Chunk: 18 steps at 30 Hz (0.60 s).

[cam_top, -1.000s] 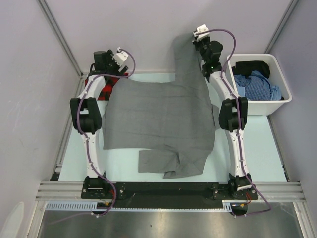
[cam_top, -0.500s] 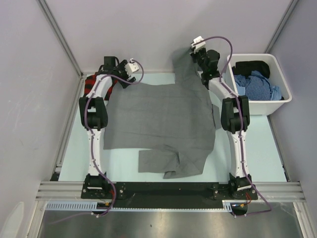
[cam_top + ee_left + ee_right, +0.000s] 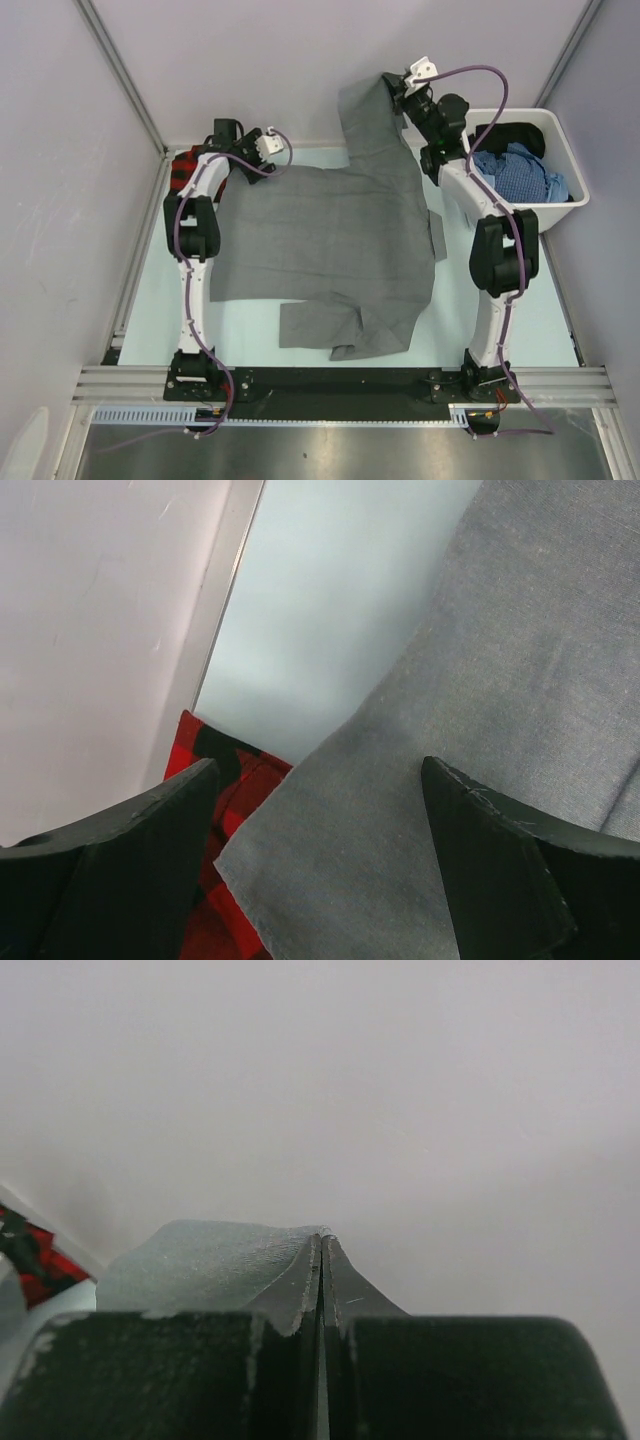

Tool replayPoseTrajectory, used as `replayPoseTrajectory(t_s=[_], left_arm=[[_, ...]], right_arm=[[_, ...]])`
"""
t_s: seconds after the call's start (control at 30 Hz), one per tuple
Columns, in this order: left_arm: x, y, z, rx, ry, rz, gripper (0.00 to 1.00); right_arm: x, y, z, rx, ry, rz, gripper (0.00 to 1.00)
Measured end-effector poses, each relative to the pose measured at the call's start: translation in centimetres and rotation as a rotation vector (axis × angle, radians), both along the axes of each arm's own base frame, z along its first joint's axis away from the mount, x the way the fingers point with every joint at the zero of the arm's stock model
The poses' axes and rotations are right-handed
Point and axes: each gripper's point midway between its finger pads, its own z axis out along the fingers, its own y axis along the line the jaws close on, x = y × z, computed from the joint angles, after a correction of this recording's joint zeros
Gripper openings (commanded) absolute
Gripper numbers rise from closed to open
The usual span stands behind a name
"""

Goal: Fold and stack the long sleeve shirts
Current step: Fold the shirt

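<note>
The grey long sleeve shirt (image 3: 330, 250) lies spread flat over the middle of the table. One part of it is pulled up at the far right. My right gripper (image 3: 392, 88) is shut on that raised cloth, high by the back wall. In the right wrist view the grey fabric (image 3: 200, 1260) is pinched between the closed fingertips of the right gripper (image 3: 322, 1240). My left gripper (image 3: 243, 160) hangs open over the shirt's far left corner. The left wrist view shows the left gripper (image 3: 318, 770) straddling the grey corner (image 3: 480, 680), which overlaps the red-and-black plaid shirt (image 3: 235, 810). The plaid shirt (image 3: 185, 165) peeks out at the far left.
A white bin (image 3: 560, 205) at the far right holds blue and black clothes (image 3: 520, 170). The pale blue table (image 3: 150, 300) is walled on the left, back and right. Both arm bases stand at the near edge.
My right gripper has carried the raised grey cloth a little higher and the right arm has swung outward. The left gripper has shifted right, from over the plaid shirt to the grey corner.
</note>
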Motion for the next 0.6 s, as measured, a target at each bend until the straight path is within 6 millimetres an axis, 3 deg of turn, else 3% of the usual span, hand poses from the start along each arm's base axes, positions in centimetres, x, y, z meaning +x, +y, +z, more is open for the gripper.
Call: replayPoseTrajectory(t_s=[0.2, 0.37, 0.6], left_arm=[[-0.1, -0.7, -0.2, 0.014, -0.016, -0.042, 0.83], [-0.5, -0.9, -1.0, 0.032, -0.014, -0.071, 0.71], [-0.8, -0.9, -1.5, 0.052, -0.009, -0.093, 0.70]], right_arm=[[-4.0, 2.2, -0.3, -0.028, 0.007, 0.104, 0.00], [-5.4, 3.0, -1.0, -0.040, 0.024, 0.139, 0.00], [-6.6, 2.7, 0.7, -0.029, 0.005, 0.142, 0.00]])
